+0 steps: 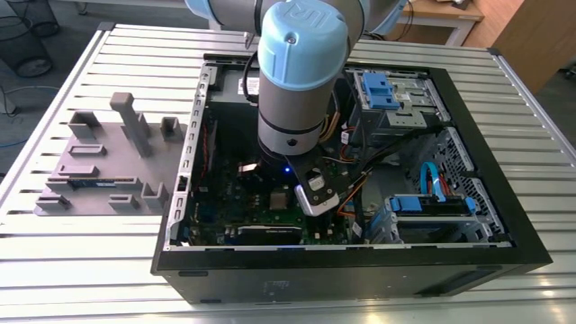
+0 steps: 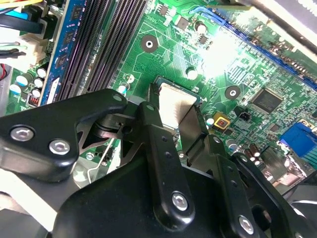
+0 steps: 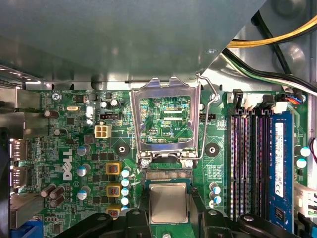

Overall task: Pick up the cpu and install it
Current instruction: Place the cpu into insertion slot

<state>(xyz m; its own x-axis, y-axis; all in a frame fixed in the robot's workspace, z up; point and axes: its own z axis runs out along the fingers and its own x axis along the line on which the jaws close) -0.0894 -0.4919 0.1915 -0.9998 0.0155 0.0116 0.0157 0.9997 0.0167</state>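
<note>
- Step in hand, by judgement: install stage, not pickup. cpu (image 2: 174,101) down inside the PC case (image 1: 360,277) at the socket (image 3: 167,174), well apart from the grey tray (image 1: 99,169).
- Gripper (image 3: 169,199) pinching the cpu by two opposite edges. Black fingers (image 2: 157,144) tight against its sides in both wrist views, shiny top showing between.
- Cpu pos.: flat, top up, over the socket opening on the motherboard (image 3: 74,148), just beside the hinge end of the load plate (image 3: 166,119). Fully seated or just above: can't tell.
- Load plate tipped up and open, bare board visible thru its window. Wire lever (image 3: 212,101) alongside it, looks released. Nothing over the socket but the chip.
- Ext. view: arm (image 1: 297,81) reaching straight down into the case, wrist low over the board. Tray on that view's left, beside the case, on the slatted table (image 1: 90,270).
- RAM slots (image 3: 247,158) w/ one blue memory stick (image 3: 280,163) near the socket, clear of the fingers.
- Next move, as a judgement, calls for:
  - chip kept level, edges square to the socket walls
  - corner mark/notches matched (not readable here)
  - no sideways drag across the contacts
  - light touch, no force
  - finger clearance vs. socket rim and the raised plate
</note>
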